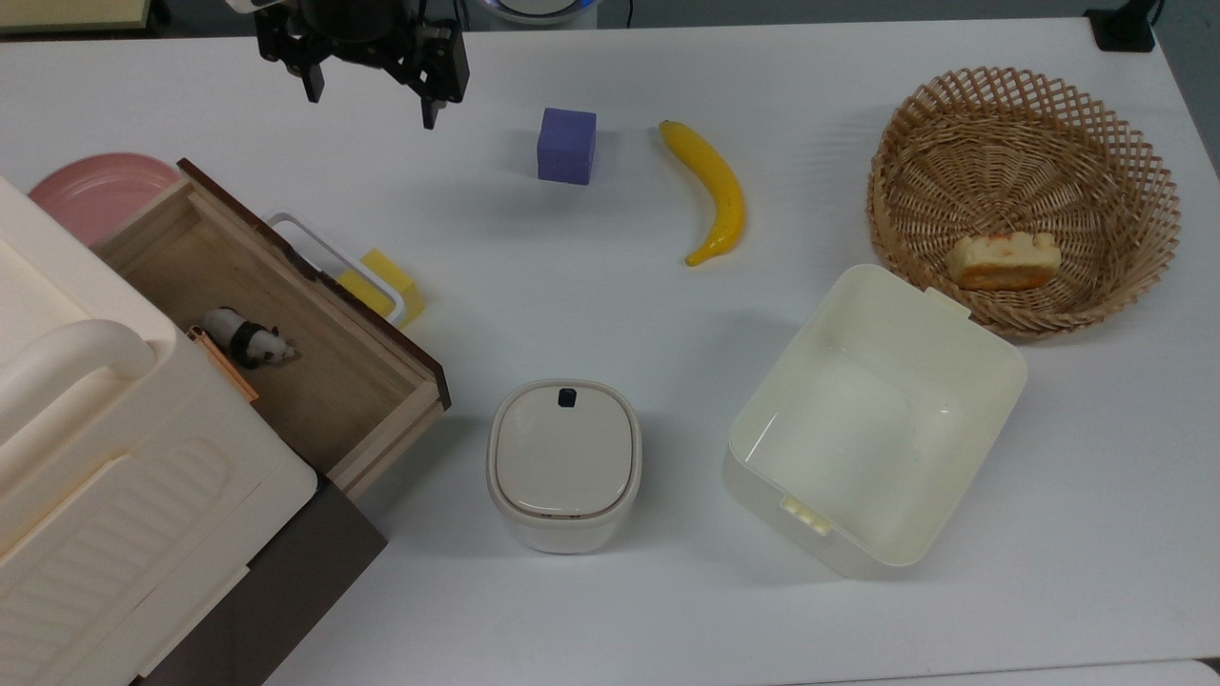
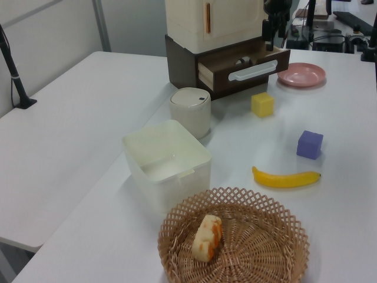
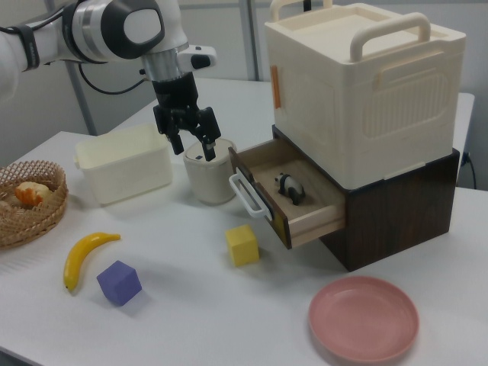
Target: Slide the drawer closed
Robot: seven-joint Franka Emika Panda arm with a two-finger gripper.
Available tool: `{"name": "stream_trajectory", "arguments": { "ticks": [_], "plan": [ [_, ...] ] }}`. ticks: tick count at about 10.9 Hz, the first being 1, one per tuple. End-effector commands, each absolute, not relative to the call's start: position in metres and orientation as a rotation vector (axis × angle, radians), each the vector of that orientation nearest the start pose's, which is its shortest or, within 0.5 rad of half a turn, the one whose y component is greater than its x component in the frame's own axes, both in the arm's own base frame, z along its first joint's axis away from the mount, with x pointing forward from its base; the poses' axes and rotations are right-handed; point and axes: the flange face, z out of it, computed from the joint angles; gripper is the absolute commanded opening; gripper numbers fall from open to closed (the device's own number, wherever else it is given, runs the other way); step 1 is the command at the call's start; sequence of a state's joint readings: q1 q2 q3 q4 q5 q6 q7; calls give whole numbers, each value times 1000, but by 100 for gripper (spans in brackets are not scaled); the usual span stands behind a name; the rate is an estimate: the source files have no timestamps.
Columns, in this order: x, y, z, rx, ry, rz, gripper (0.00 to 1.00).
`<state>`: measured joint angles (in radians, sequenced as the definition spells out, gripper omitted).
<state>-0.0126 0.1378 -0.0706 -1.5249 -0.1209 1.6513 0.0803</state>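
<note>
While the claw [image 1: 372, 100] hangs in the air with its two fingers spread and nothing between them, the drawer [image 1: 276, 324] sits pulled well out of the dark brown cabinet [image 3: 396, 213], so the step in hand reads as the approach, no contact yet. In the top view the claw is at the far edge of the table [image 1: 667, 591], above and a bit right of the drawer's dark front panel; in the right view [image 3: 187, 133] it hovers left of the drawer, over the lidded round pot [image 3: 210, 171]. Claw and white loop handle [image 3: 248, 196] are near but apart.

Inside the drawer: a small black-and-white toy animal [image 1: 250, 340], near the back. A yellow block [image 1: 384, 283] lies just beside the handle on the table, partly under the loop in the top view. A big cream case [image 3: 358, 84] sits on top of the cabinet.

My guess at the next move: bring the fingers down to the front panel or handle, then push straight along the drawer's slide line into the cabinet. The block by the handle looks like the main thing to steer clear of.

Farther off: pink plate [image 3: 364, 318], purple cube [image 1: 566, 145], banana [image 1: 713, 191], open cream tub [image 1: 877, 419], wicker basket [image 1: 1025, 195] with a piece of bread [image 1: 1006, 259].
</note>
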Motion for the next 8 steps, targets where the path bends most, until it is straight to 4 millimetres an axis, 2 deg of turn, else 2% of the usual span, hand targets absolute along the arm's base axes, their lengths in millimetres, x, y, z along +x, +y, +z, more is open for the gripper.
{"name": "stream_trajectory", "arguments": {
  "ticks": [1,8],
  "plan": [
    [593,-61,579,-3274,235,36,100],
    [593,-60,577,-3276,190,49,100]
  ]
}}
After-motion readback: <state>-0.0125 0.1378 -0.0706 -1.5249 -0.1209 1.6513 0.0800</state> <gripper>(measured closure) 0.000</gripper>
